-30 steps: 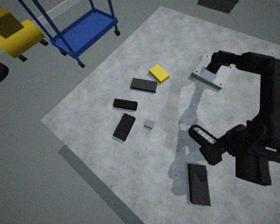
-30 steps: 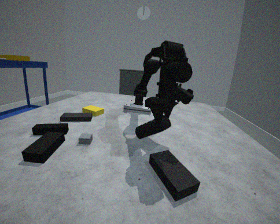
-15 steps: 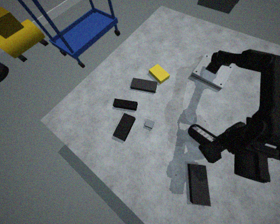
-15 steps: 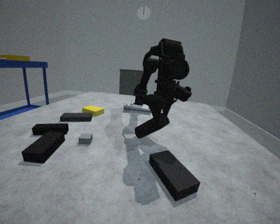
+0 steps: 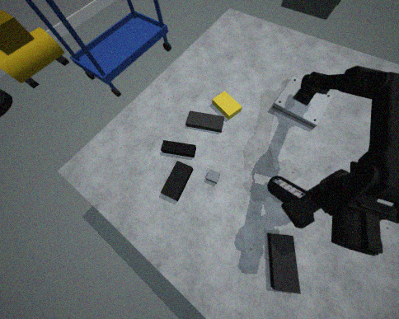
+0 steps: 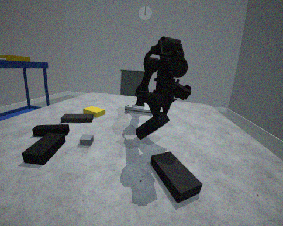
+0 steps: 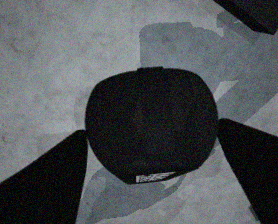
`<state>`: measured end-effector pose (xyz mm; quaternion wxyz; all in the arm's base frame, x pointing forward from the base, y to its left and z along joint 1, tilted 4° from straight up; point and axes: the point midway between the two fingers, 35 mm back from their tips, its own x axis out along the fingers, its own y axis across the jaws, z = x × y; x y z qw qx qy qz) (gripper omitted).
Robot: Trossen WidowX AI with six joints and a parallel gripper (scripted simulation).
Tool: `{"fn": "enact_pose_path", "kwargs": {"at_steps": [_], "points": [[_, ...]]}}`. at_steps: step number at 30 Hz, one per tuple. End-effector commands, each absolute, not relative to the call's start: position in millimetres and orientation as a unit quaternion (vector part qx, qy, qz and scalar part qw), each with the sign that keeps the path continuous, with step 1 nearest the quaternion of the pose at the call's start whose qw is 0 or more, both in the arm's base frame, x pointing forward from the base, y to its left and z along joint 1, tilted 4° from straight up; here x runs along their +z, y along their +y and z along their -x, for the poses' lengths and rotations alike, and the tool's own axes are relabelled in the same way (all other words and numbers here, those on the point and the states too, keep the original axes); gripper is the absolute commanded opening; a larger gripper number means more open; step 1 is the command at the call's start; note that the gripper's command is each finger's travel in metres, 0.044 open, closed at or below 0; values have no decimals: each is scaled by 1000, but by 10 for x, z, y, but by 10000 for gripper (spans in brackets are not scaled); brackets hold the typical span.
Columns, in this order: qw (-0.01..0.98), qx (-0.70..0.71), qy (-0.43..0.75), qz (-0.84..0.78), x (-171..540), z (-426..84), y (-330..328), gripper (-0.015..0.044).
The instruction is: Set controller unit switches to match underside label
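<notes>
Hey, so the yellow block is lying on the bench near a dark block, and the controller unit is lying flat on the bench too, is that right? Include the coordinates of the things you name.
Not quite: the controller unit [image 5: 287,188] [image 6: 151,127] [image 7: 150,120] is held tilted above the bench [image 5: 131,175] [image 6: 93,185] [image 7: 40,60] in the jaws, as the exterior view shows. The yellow block [image 5: 227,103] [image 6: 94,111] does lie on the bench near a dark block [image 5: 205,121] [image 6: 76,118].
</notes>
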<state>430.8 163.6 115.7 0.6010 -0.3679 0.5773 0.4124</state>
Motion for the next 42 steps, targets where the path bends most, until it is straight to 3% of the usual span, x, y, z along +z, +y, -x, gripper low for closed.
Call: {"fn": "enact_pose_path", "kwargs": {"at_steps": [1,42], "points": [[598,412,579,371,1175,-4288,1585,336],[597,411,580,372,1281,-4172,1294,336]]}}
